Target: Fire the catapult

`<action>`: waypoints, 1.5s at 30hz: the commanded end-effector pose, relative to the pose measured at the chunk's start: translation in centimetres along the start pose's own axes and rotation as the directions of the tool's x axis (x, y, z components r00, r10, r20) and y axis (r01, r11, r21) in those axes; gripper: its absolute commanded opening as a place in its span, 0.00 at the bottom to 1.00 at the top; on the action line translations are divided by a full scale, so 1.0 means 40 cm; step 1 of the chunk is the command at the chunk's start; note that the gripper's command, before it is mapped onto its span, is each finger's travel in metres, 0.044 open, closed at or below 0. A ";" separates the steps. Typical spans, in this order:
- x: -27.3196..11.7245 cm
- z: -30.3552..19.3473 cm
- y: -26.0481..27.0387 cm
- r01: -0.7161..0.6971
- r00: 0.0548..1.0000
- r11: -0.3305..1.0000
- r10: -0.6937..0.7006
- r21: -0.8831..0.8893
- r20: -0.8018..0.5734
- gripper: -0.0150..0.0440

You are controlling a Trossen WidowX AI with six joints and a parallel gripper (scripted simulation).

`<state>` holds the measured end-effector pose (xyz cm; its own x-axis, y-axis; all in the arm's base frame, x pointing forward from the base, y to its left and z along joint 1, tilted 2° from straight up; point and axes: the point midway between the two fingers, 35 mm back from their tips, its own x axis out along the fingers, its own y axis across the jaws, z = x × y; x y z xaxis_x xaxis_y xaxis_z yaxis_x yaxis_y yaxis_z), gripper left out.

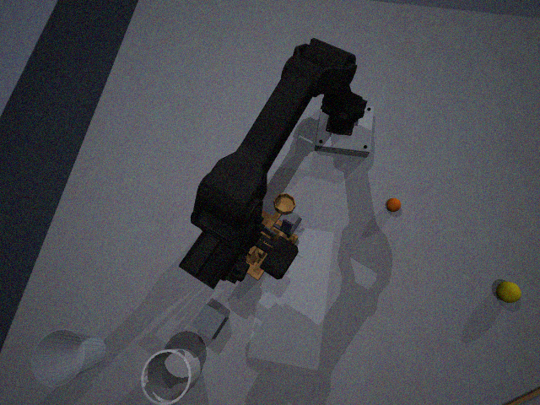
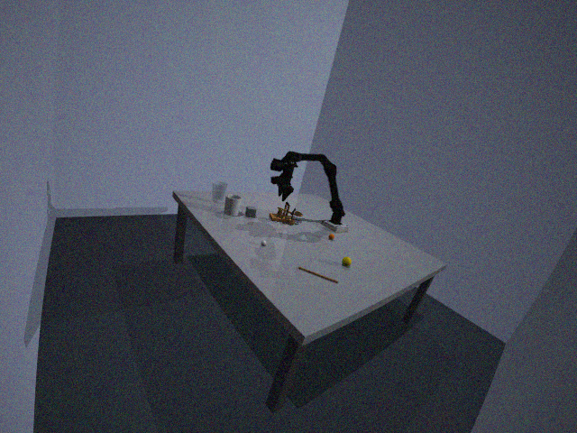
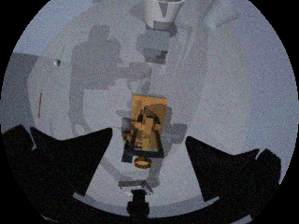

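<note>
Top, exterior and wrist views of the counter (image 1: 435, 87) (image 2: 372, 298) (image 3: 224, 93). The claw (image 1: 258, 256) (image 2: 285, 198) (image 3: 149, 137) is spread wide, with nothing held between its fingers, and is suspended above the orange-brown catapult (image 1: 255, 269) (image 2: 281, 216) (image 3: 161, 104). The catapult's round cup (image 1: 284, 203) (image 2: 297, 214) (image 3: 142, 162) is seen at its lower end in the wrist view. The white mug (image 1: 168, 376) (image 2: 232, 205) (image 3: 161, 14) is placed upright at the lower left of the top view, near a gray block (image 1: 210, 319) (image 2: 251, 212) (image 3: 155, 44); a clear glass (image 1: 65, 357) (image 2: 218, 191) is seen farther left. An orange ball (image 1: 393, 204) (image 2: 331, 236) is located right of center in the top view, and a yellow ball (image 1: 508, 291) (image 2: 346, 261) near the right edge. A small white ball (image 2: 263, 243) (image 3: 57, 62) is shown at the upper left of the wrist view. Which ball is intended for loading cannot be told. A thin stick (image 1: 523, 397) (image 2: 317, 274) (image 3: 39, 105) is shown lying at the lower center of the exterior view.
</note>
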<state>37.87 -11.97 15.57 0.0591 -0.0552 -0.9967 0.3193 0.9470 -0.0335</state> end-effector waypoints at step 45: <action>0.186 -0.707 0.530 -0.040 0.999 0.916 0.024 -0.399 -0.046 0.76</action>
<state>18.47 16.70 5.92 0.0266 -0.0152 -0.9995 -0.0927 0.9955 -0.0176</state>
